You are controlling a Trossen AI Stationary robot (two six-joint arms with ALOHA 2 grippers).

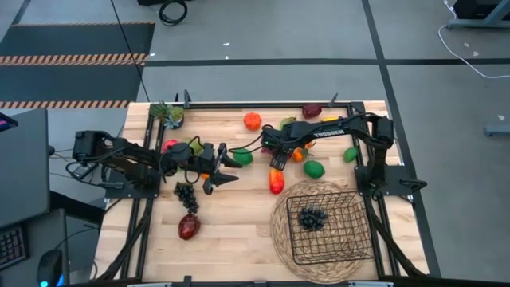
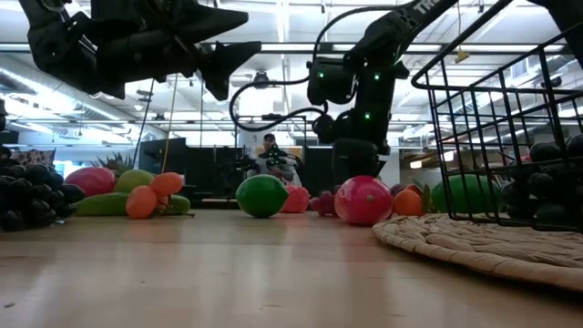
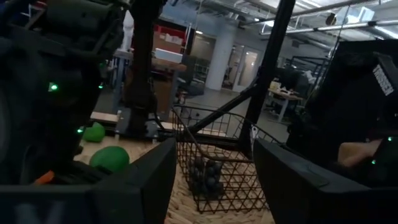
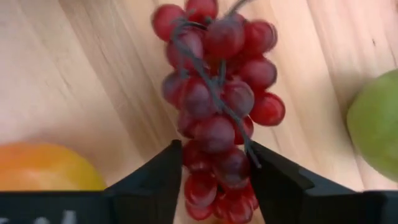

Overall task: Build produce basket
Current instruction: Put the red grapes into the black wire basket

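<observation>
Spread over much of the wooden table (image 1: pixel 231 239) are loose toy fruits: an orange one (image 1: pixel 253 121), a green lime (image 1: pixel 314 169), a red-and-yellow piece (image 1: pixel 276 181), a dark grape bunch (image 1: pixel 186 194) and a red strawberry-like piece (image 1: pixel 188 226) nearer the left side. The black wire basket (image 1: pixel 343 239) sits on a round woven mat (image 1: pixel 280 231) at the near right, holding 1 dark grape bunch (image 1: pixel 311 218) and nothing else visible. The right claw (image 4: pixel 214 171) is low over the table among the fruit, its 2 fingers straddling a red grape bunch (image 4: pixel 217 93) (glossy round berries on a thin grey stem) that lies between an orange-yellow fruit (image 4: pixel 46 167) and a green one (image 4: pixel 376 124); the fingers press the lowest berries, though a firm clench cannot be told. The left claw (image 1: pixel 225 169) is raised above the table, parted and empty, pointing toward the basket.
</observation>
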